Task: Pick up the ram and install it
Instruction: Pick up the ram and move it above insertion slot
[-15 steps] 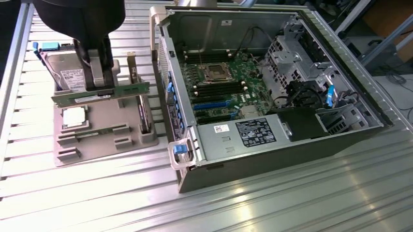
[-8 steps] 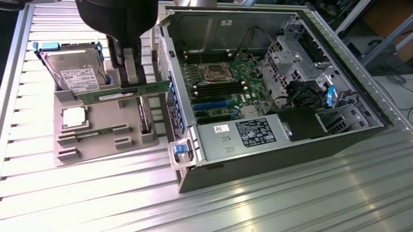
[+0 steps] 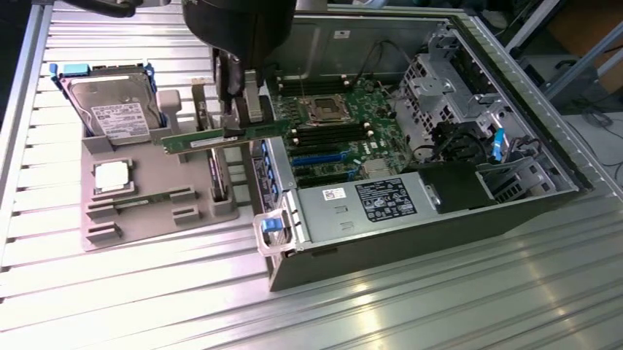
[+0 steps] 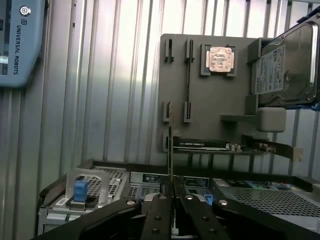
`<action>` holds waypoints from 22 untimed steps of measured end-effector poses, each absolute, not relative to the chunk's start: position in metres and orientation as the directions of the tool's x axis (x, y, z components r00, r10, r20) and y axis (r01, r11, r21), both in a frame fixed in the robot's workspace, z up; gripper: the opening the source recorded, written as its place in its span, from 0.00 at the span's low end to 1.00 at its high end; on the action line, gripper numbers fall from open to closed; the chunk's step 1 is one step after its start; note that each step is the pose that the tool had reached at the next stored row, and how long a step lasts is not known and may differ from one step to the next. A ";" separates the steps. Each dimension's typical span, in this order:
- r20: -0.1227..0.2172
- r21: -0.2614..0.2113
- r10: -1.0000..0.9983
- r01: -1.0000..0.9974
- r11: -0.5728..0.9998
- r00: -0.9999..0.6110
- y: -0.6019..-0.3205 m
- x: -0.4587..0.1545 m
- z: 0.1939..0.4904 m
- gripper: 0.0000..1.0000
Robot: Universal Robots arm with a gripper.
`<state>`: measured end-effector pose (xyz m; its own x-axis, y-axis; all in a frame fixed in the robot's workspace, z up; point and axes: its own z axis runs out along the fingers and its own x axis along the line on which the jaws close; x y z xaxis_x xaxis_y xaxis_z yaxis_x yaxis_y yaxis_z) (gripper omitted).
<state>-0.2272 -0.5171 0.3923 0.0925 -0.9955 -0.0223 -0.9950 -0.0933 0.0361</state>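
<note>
- Exterior view: we see the gripper pinched narrow on the ram. It holds the stick near the middle of its upper edge, so the stick hangs in the air under the jaws.
- The ram's long axis runs roughly level, from the exterior view's left to its right. Its left part is over the grey holder tray. Its right end reaches the near wall of the open computer case.
- The memory slots, beside the processor socket, lie to the exterior view's right of the ram, near its right end. They seem to run much the same way as the stick, so we judge the gap between them to be mostly sideways and downward, with little turning.
- In the wrist view the ram shows edge-on as a thin line coming straight out between the jaws of the gripper. We read it as sitting square in the grip.
- The nearest edge is the case wall under the stick's right end.
- The drive cage and power supply stand well apart from the slots.
- The expansion card stands on edge in the tray, beneath the stick as we judge it.
- The hard drive and processor chip sit further to the exterior view's left, apart from the stick.
</note>
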 end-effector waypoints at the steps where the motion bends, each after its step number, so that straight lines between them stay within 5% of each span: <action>1: -0.022 0.036 -0.995 -0.995 -0.093 0.093 -0.517 -0.224 0.392 0.12; 22: -0.022 0.036 -0.995 -0.995 -0.093 0.093 -0.517 -0.151 0.392 0.12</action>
<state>-0.1510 -0.5171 0.3923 0.0925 -0.9955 -0.0223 -0.9950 -0.0933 0.0361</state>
